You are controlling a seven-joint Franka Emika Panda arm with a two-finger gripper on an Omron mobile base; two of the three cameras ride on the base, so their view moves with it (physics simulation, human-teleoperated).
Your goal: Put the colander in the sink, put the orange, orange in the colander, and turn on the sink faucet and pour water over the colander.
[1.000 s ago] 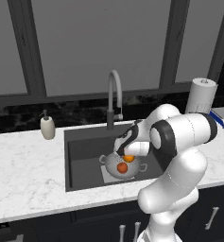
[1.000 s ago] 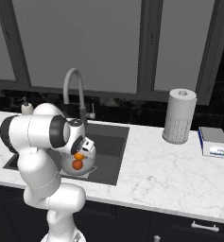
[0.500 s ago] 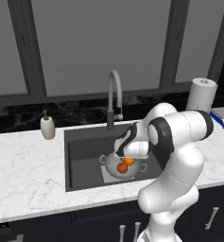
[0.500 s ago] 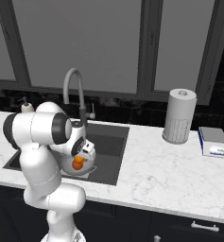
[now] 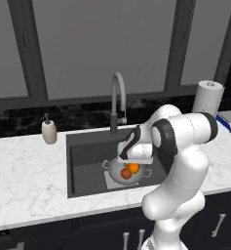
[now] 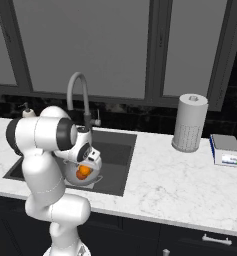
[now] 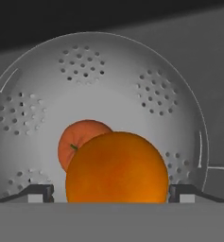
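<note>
Colander (image 7: 99,94): you see it in the sink (image 5: 87,161).
Oranges: brighter orange (image 7: 117,168) before darker orange (image 7: 78,137), both inside.
Tool (image 7: 111,193): spread wide around the brighter orange; whether it grips, you cannot tell.

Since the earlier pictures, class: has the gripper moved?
Yes. Against the faucet, the gripper has come down toward the colander in the sink, carrying the brighter orange.

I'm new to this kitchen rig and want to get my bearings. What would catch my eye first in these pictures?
The two oranges: a brighter orange sits between the gripper fingertips, with a darker orange just behind it, both inside the colander. The colander sits in the dark sink, under the white arm bending over it. Behind rises the tall gooseneck faucet.
</note>
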